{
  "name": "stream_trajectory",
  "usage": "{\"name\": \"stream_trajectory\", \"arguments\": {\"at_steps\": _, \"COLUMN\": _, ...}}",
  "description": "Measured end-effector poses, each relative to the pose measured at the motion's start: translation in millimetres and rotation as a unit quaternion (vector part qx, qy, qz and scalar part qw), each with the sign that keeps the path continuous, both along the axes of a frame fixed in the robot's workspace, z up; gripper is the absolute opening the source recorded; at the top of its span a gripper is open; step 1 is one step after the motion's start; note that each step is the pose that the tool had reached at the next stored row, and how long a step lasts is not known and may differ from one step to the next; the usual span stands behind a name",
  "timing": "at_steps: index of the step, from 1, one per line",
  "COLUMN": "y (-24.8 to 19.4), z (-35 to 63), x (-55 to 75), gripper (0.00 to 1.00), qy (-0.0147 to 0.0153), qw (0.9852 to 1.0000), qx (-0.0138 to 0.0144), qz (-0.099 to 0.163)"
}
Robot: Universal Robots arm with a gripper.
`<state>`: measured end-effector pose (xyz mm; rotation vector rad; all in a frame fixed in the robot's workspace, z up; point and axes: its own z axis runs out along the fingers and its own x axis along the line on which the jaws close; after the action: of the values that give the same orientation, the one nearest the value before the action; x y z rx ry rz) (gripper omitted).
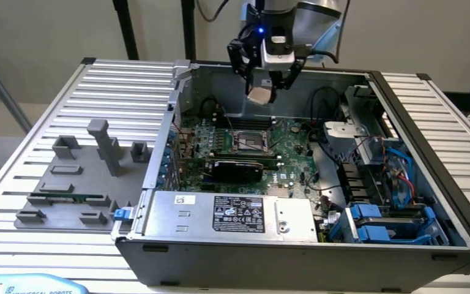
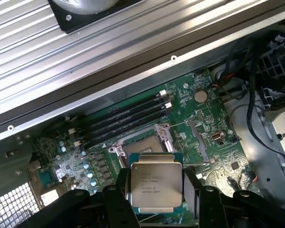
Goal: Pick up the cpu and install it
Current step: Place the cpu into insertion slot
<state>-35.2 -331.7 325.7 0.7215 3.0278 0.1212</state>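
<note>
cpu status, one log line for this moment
gripper: shut on cpu | cpu: held in air over motherboard | socket: empty, cpu not yet seated

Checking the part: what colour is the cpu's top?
The cpu top is silvery-grey, with a greenish rim; the wrist view shows it best.

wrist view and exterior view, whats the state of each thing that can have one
cpu: held above the board, clamped between the fingers, metal top showing
fingers: shut on the cpu's two opposite edges
socket: frame open, no chip seated in the part that shows
computer case: side panel off, inside exposed
</note>
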Motion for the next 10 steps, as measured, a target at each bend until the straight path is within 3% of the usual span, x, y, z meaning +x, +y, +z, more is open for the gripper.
{"name": "stream_trajectory", "arguments": {"at_steps": 5, "y": 0.0, "z": -3.9, "x": 0.0, "gripper": 0.55, "qy": 0.0004, "qw": 0.9990, "qx": 0.0000, "qz": -0.045}}
{"name": "stream_trajectory", "arguments": {"at_steps": 10, "y": 0.0, "z": -7.8, "x": 0.0, "gripper": 0.55, "qy": 0.0008, "qw": 0.9959, "qx": 0.0000, "qz": -0.091}}
